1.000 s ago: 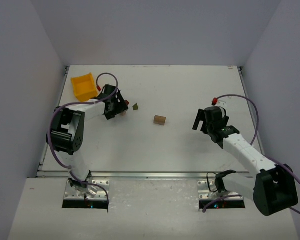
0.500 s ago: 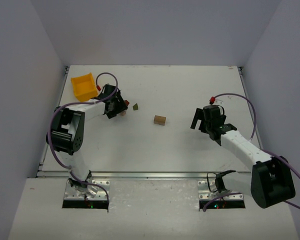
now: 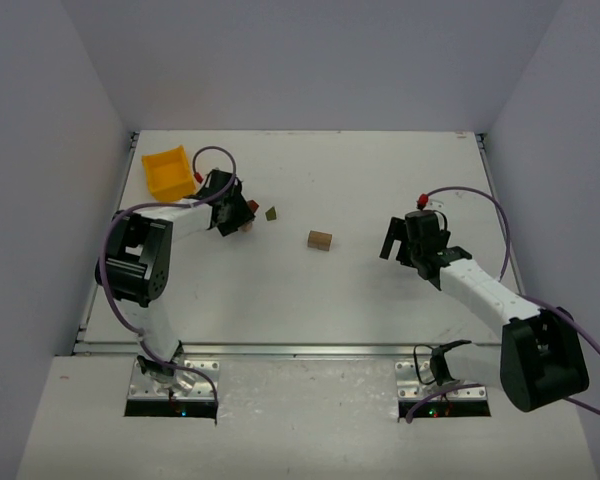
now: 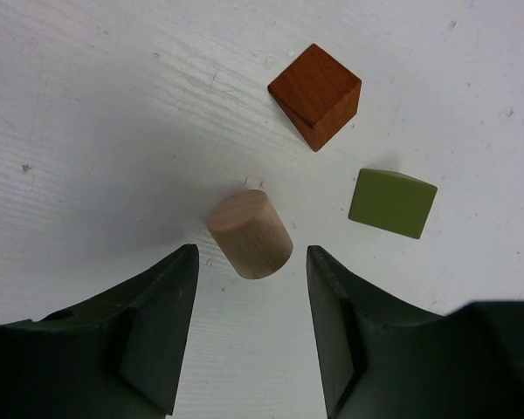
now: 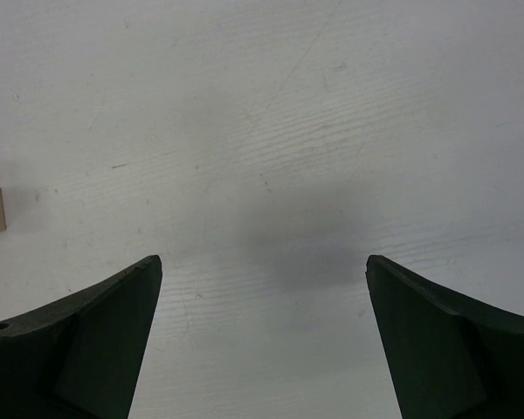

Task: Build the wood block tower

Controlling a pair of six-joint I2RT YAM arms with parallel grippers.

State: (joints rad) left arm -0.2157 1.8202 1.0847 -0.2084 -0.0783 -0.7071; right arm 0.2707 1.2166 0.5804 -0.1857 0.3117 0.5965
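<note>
The left claw (image 4: 251, 255) was down at the far-left part of the desk (image 3: 380, 170), just near a yellow bin (image 3: 168, 172). Its jaws stood part-way open, one on each side of a tan cylinder (image 4: 250, 234). The wrist view showed a thin gap on both sides of the cylinder, so nothing was gripped. The cylinder lay tilted on the desk, its round end face turned toward the camera.

Just beyond the cylinder sat a red cube (image 4: 316, 94), resting flat and apart from it. A green wedge (image 4: 393, 202) lay to the right of the cylinder and near the cube, touching neither.

No tower stood: the pieces were spread out singly on the desk. A further tan block (image 3: 320, 240) sat alone near the middle of the desk, well apart from the other three and between the two arms.

The right claw (image 5: 262, 262) hung over bare desk on the right side, jaws wide apart and holding nothing. The tan block showed only at the left edge of its wrist view.
</note>
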